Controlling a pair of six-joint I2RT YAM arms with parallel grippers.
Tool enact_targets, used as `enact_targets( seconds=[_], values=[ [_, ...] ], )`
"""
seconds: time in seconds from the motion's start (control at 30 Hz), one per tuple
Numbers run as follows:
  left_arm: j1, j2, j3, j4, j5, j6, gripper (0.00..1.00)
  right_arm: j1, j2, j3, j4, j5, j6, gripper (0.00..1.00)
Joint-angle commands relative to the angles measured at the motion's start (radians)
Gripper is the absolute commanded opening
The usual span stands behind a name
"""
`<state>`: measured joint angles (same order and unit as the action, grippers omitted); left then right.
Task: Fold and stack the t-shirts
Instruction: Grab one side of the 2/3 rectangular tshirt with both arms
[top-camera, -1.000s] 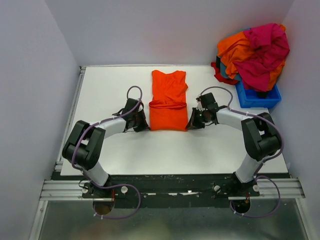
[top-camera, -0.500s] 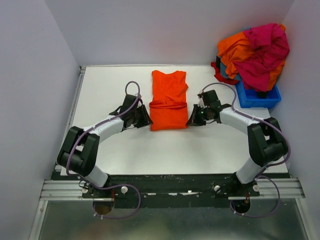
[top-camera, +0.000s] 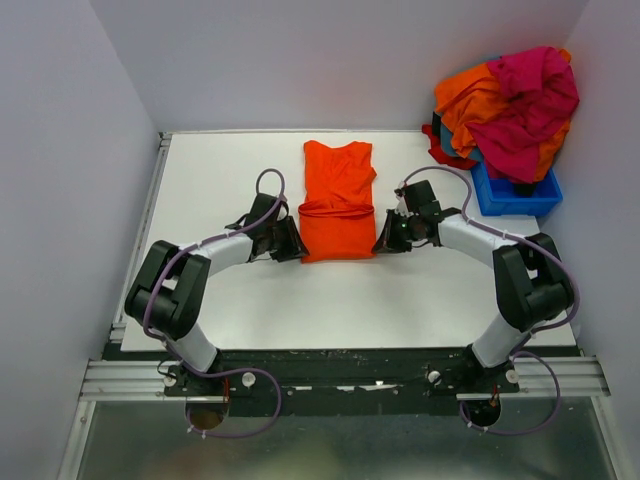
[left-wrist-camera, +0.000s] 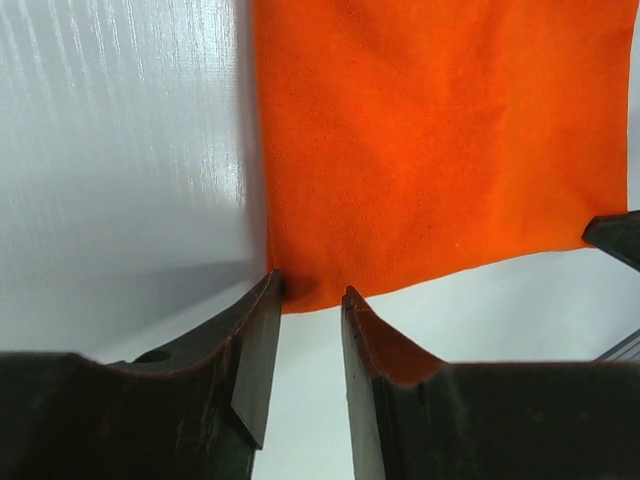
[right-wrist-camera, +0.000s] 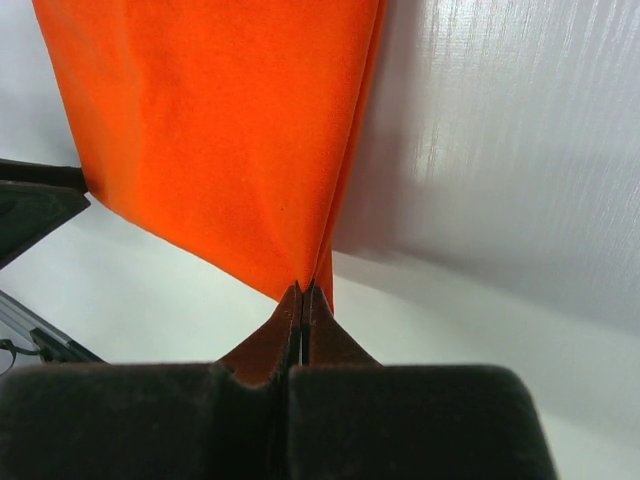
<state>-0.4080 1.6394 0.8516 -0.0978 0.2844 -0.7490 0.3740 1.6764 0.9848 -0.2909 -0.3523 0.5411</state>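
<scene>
- Orange t-shirt (top-camera: 337, 200) lies flat on the surface (top-camera: 220, 170), midway between the left and right edges and closer to the far edge. It is already narrowed to a long strip, collar toward the far edge, hem toward the near edge.
- A ridge of cloth crosses the strip about halfway along.
- Left gripper (left-wrist-camera: 310, 295) is at the shirt's near left corner, released. The jaws stand apart, bare surface shows between them, and the cloth corner sits just at the tips, not pinched.
- Right gripper (right-wrist-camera: 303, 290) is at the near right corner, clenched. The wrist view shows the jaws pressed together with the cloth edge running into the tips, so it reads as grasping that corner.
- Pile of t-shirts (top-camera: 510, 100), orange, magenta and red, is heaped over the blue bin (top-camera: 515, 195) at the far right corner, well apart from the work.
- Handling judgement: thin, soft and light cotton with no stiffness. It will sag and crease wherever it is unsupported, and layers can slide apart.
- Best hold: both hem corners, pinching all layers at once, low against the surface.
- Risk: with only one corner held, a lift would skew the fold. The left side likely needs to close on its corner first.
</scene>
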Motion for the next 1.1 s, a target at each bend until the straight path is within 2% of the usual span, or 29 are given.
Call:
enact_targets(
  seconds=[0.0,0.17,0.23,0.53,0.57,0.63,0.67,0.8,0.93,1.07],
  values=[
    [-0.006,-0.01,0.006,-0.026,-0.036,0.011,0.45,0.008,0.014,0.026,-0.024,0.006,-0.009,0.01],
    [-0.008,-0.023,0.02,-0.066,-0.082,0.028,0.47,0.008,0.019,0.031,-0.024,0.004,-0.01,0.01],
    [-0.008,-0.016,0.018,-0.05,-0.064,0.027,0.42,0.008,0.022,0.034,-0.024,0.003,-0.009,0.01],
    [-0.028,0.059,0.027,0.029,0.025,-0.01,0.33,0.008,0.025,0.037,-0.024,-0.002,-0.009,0.01],
    [-0.028,0.062,0.026,0.035,0.035,-0.01,0.28,0.008,0.025,0.035,-0.025,0.001,-0.01,0.01],
    [-0.028,0.057,0.026,0.033,0.038,-0.004,0.06,0.008,0.02,0.032,-0.027,0.004,-0.01,0.01],
    [-0.028,0.045,0.026,0.023,0.03,0.002,0.0,0.008,0.016,0.031,-0.03,0.007,-0.01,0.01],
    [-0.026,-0.022,0.05,-0.045,-0.033,0.028,0.0,0.006,-0.018,0.029,-0.048,0.016,-0.007,0.01],
    [-0.026,-0.067,0.148,-0.15,-0.044,0.063,0.0,0.008,-0.072,0.09,-0.132,0.041,-0.018,0.01],
    [-0.026,-0.162,0.222,-0.247,-0.067,0.083,0.0,0.006,-0.187,0.132,-0.214,0.075,-0.021,0.01]
  ],
)
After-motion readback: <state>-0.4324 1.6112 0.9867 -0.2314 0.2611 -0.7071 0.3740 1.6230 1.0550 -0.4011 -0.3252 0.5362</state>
